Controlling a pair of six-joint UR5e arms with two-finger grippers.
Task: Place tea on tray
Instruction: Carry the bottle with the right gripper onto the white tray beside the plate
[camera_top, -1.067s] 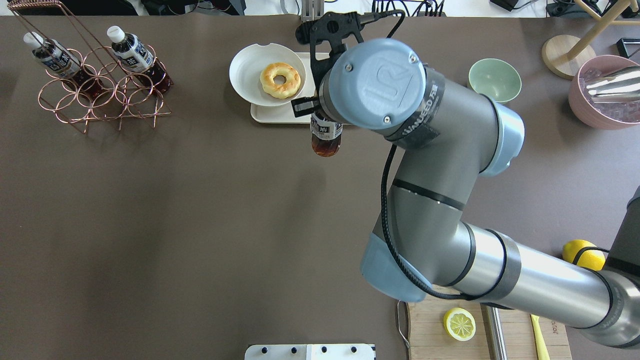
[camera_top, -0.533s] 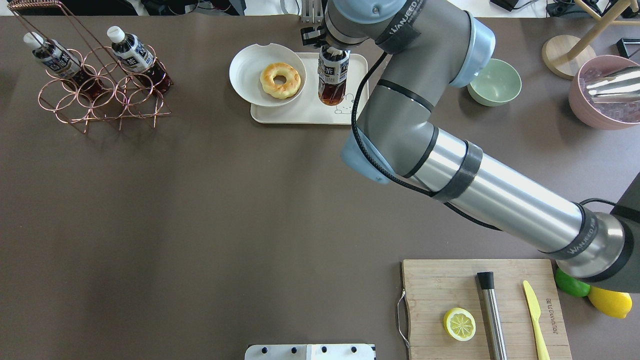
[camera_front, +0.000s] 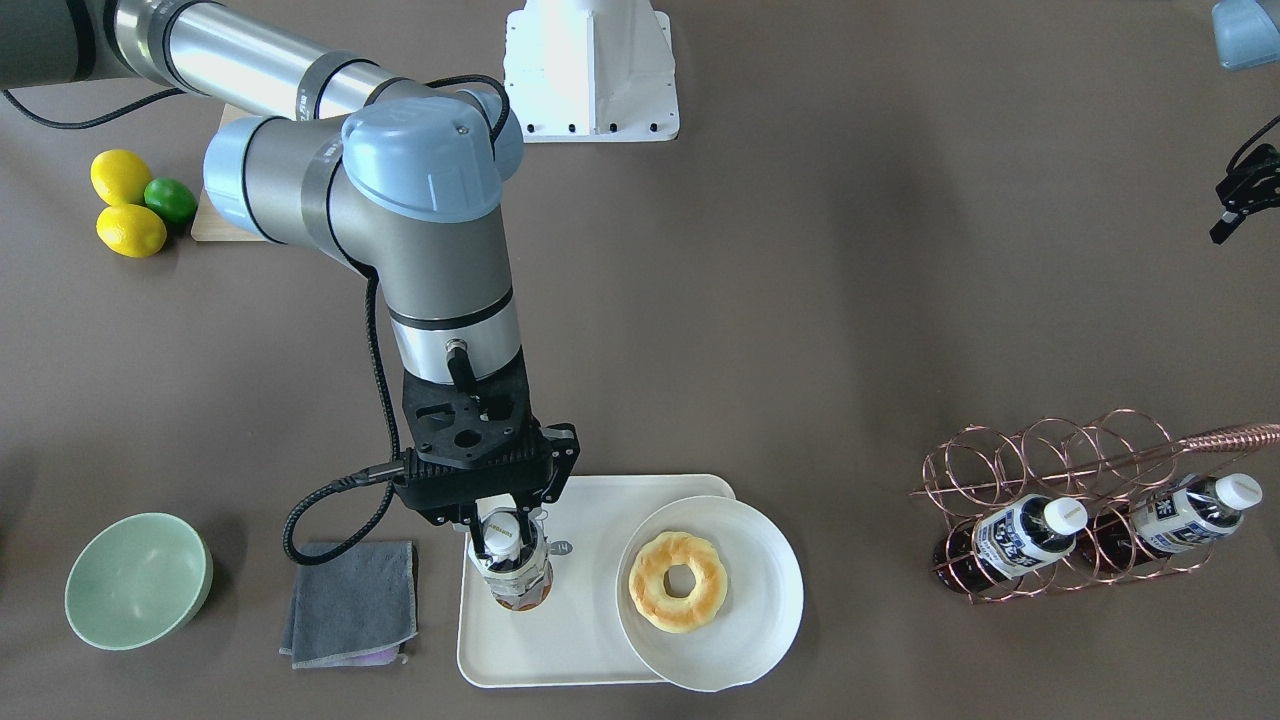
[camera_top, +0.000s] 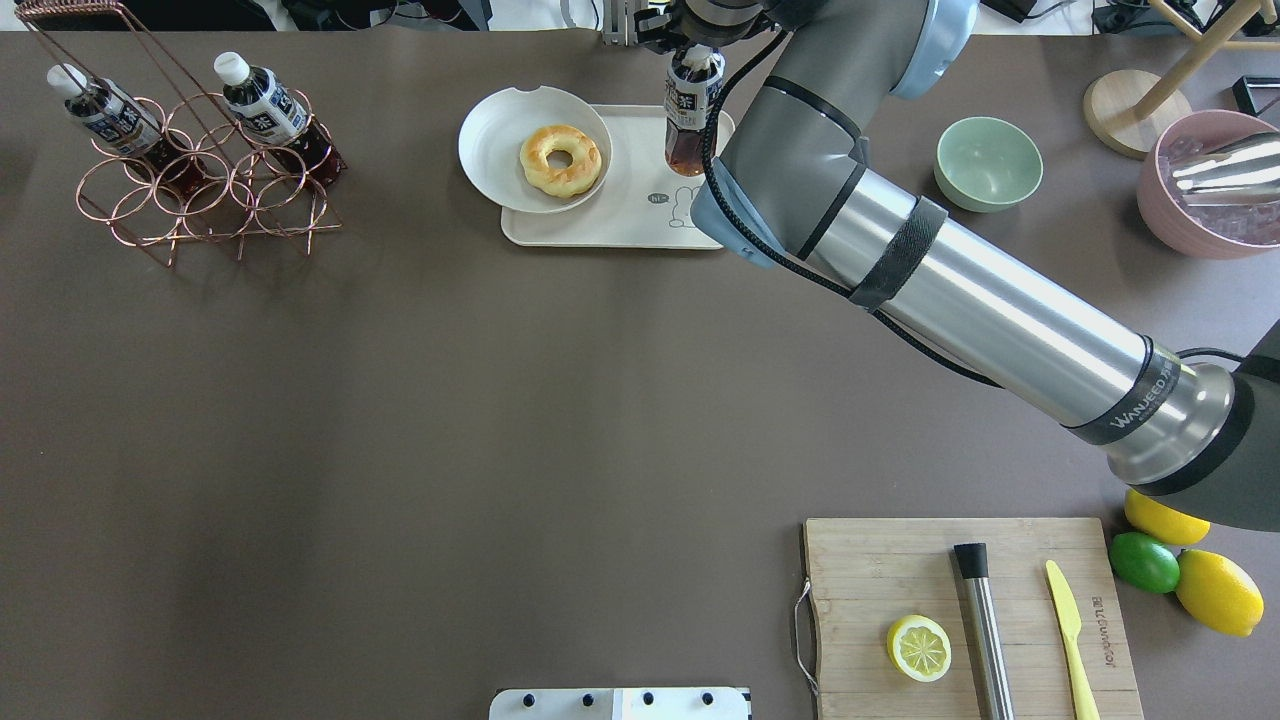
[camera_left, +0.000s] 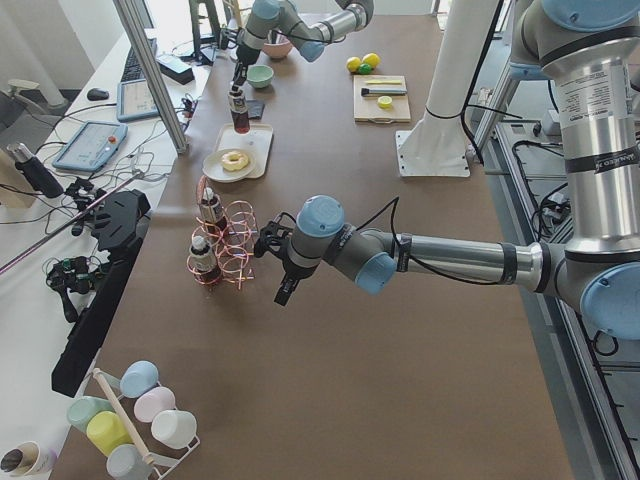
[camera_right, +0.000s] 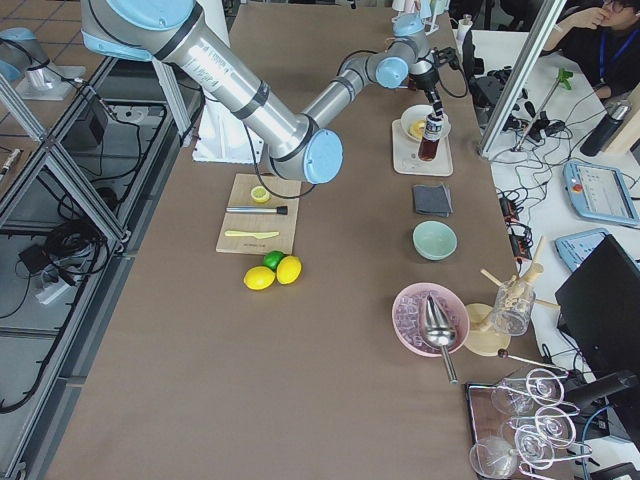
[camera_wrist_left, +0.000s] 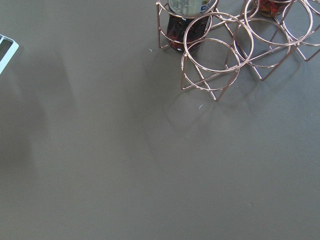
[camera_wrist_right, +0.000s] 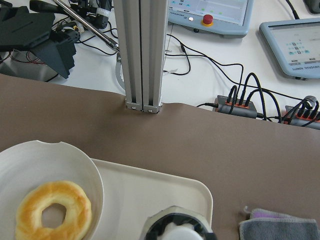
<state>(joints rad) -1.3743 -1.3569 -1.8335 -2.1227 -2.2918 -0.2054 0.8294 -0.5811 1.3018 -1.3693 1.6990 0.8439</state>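
Note:
My right gripper (camera_front: 509, 530) is shut on the white-capped neck of a tea bottle (camera_front: 515, 575) and holds it upright at the far right part of the cream tray (camera_front: 575, 640). In the overhead view the gripper (camera_top: 692, 58) is above the bottle (camera_top: 687, 120) and the tray (camera_top: 610, 228). I cannot tell whether the bottle's base touches the tray. The right wrist view shows the cap (camera_wrist_right: 180, 232) from above. Two more tea bottles (camera_top: 265, 105) (camera_top: 105, 118) stand in a copper wire rack (camera_top: 200, 200). My left gripper (camera_front: 1240, 200) hangs near the rack; its jaws are open.
A round white plate (camera_top: 482, 140) with a doughnut (camera_top: 560, 158) overlaps the tray's left end. A grey cloth (camera_front: 350, 598) and a green bowl (camera_top: 988, 162) lie to the tray's right. A pink bowl (camera_top: 1160, 205), a cutting board (camera_top: 860, 570) and lemons (camera_top: 1218, 592) are at the right.
My right arm has carried the bottle away from the robot, from before the tray's near edge to over its far right part. The left arm has not visibly moved.

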